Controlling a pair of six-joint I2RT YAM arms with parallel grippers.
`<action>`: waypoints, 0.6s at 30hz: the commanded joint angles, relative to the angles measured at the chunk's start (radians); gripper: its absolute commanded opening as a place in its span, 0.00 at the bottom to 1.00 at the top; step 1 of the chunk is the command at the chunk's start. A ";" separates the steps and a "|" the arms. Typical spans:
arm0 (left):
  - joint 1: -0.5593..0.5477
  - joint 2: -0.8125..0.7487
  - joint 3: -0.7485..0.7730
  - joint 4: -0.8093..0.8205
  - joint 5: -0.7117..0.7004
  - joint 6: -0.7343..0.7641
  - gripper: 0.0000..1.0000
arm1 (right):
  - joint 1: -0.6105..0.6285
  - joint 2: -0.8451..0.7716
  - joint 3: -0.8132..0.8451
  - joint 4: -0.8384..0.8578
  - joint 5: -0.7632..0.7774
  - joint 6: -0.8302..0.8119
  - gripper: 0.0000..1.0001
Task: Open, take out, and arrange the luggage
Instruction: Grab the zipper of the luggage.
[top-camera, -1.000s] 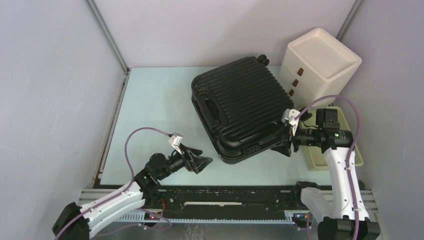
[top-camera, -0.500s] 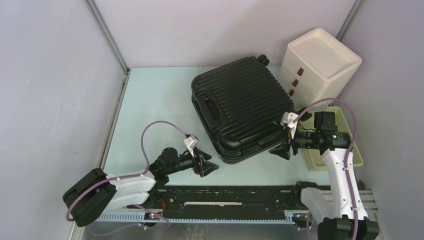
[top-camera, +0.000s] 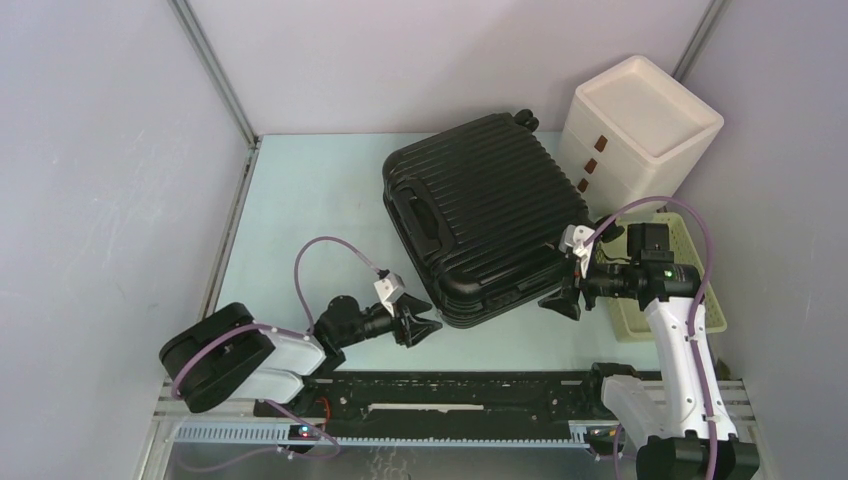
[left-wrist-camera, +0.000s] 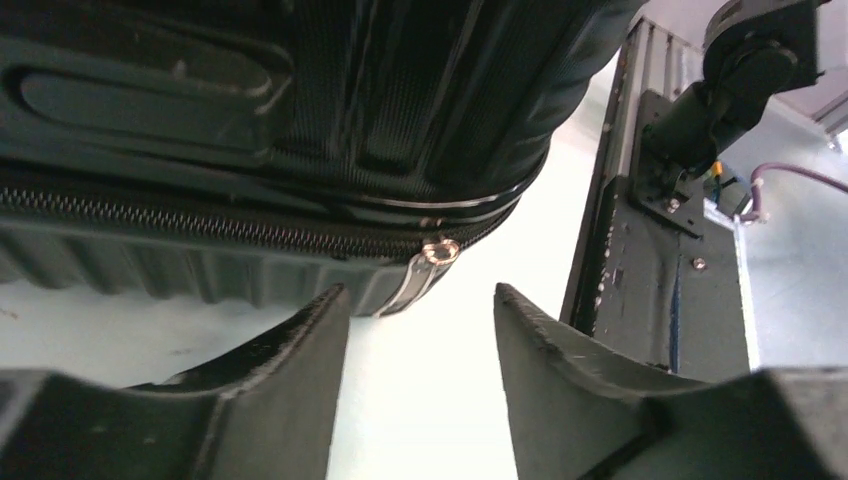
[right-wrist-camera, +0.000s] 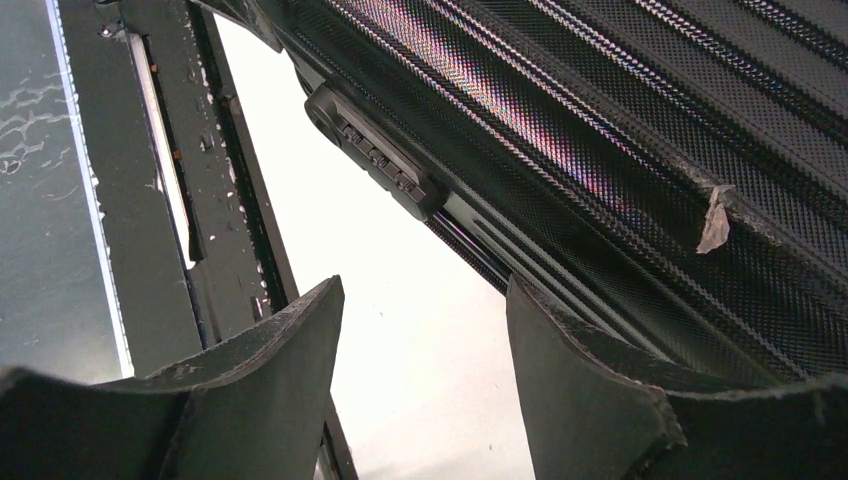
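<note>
Left wrist shows ribbed luggage (left-wrist-camera: 300, 100), its zipper pull (left-wrist-camera: 425, 270) shiny.

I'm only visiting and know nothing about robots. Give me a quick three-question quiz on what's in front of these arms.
1. True or false: the luggage is closed.
2. The open left tool points at: A) a zipper pull B) a wheel C) a drawer.
3. Fill in: the white box beside the luggage has ___ drawers.
Key: 1 true; 2 A; 3 three.
</note>
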 joint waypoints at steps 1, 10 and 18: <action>-0.016 0.043 0.020 0.223 -0.002 -0.006 0.57 | 0.018 -0.007 -0.006 0.030 0.008 0.013 0.70; -0.053 0.093 0.016 0.253 -0.010 -0.040 0.42 | 0.028 -0.009 -0.007 0.032 0.013 0.016 0.70; -0.126 0.123 -0.006 0.253 -0.208 0.007 0.50 | 0.028 -0.016 -0.007 0.034 0.013 0.020 0.70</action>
